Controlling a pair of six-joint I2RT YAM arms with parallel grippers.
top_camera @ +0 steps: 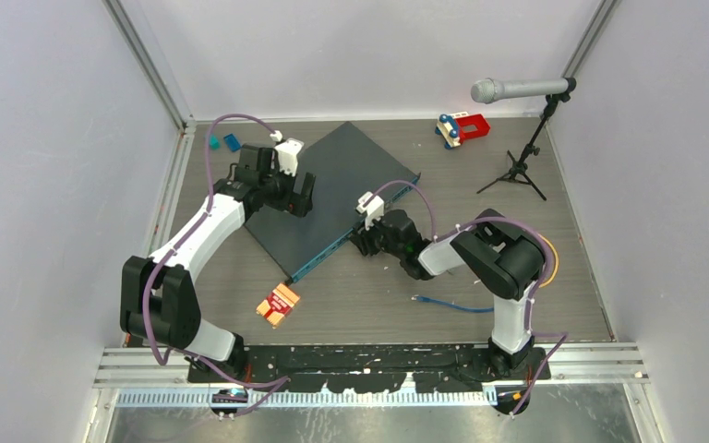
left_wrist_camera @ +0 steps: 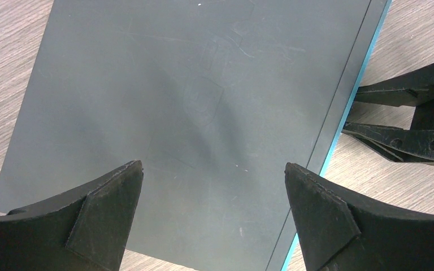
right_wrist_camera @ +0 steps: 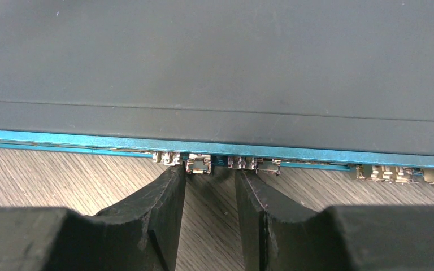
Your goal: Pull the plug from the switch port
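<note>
Top external view is laying out the scene, Mara: the switch [top_camera: 342, 180] is lying diagonally mid-worktop [top_camera: 378, 314], its long axis running from far right down to near left. Its teal front edge [right_wrist_camera: 90, 138] is facing the right arm. That is putting the right end effector [right_wrist_camera: 210, 175] much nearer the ports than the left one.

Agreed, Jonas, and the right wrist camera is backing that up. The right end effector is pointing squarely at the front edge, with its fingertips [right_wrist_camera: 169, 186] sitting just beside the row of sockets [right_wrist_camera: 198, 164], all but touching. Its fingers are standing partly spread with only bare wood showing between them, so it is pinching nothing.

And the plug, Mara?

That is the puzzle. Small metal plugs are showing in the sockets in view. A blue cable [top_camera: 452, 305] is lying loose on the worktop near the right arm's base, well apart from the switch. Whether that is the task's lead, nobody can tell from these views.

The left end effector [left_wrist_camera: 213, 169]?

It is hovering over the dark top, fingers spread wide, gripping nothing, and looking placed to steady the box. By the look of it, any pull is going to need a line straight off the front edge, square to the long axis, toward the right arm.
</note>
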